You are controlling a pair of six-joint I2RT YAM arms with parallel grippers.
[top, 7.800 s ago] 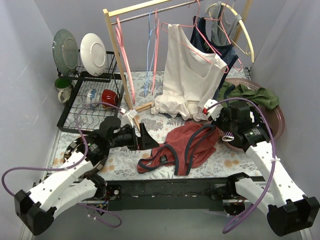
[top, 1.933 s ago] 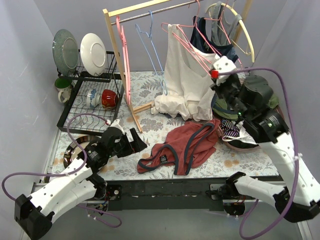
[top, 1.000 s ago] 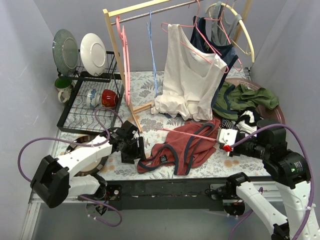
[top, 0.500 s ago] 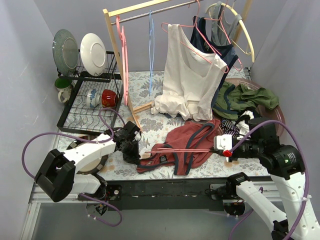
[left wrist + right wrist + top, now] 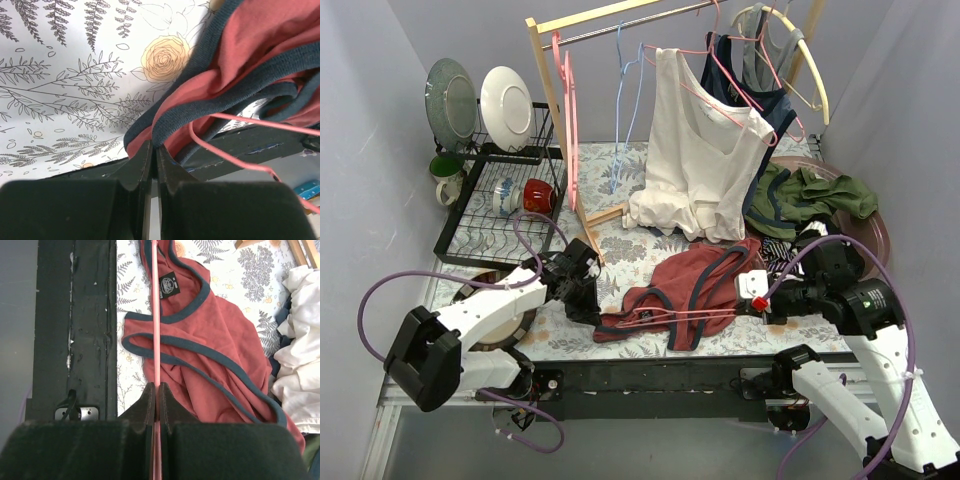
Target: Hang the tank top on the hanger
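The rust-red tank top (image 5: 705, 280) lies crumpled on the flowered table cover, its navy trim showing. My left gripper (image 5: 594, 314) is at the top's left end, shut on a fold of navy trim and red cloth (image 5: 165, 127). My right gripper (image 5: 746, 310) is shut on the thin pink wire hanger (image 5: 670, 316), which reaches leftward across the top's near edge. In the right wrist view the hanger (image 5: 155, 315) runs straight out from my gripper (image 5: 156, 388) over the tank top (image 5: 220, 340). A loop of the hanger (image 5: 235, 120) shows in the left wrist view, beside the tank top (image 5: 260, 35).
A wooden clothes rail at the back holds a white tank top (image 5: 695, 160), a dark navy top (image 5: 760, 85), pink hangers (image 5: 565, 110) and a blue hanger (image 5: 632, 100). A dish rack (image 5: 500, 205) stands at the left, a brown basin (image 5: 872, 235) of green clothes at the right.
My left gripper has shut on the tank top's left edge. My right gripper has carried the hanger nearer, so the wire now crosses the top's near edge.
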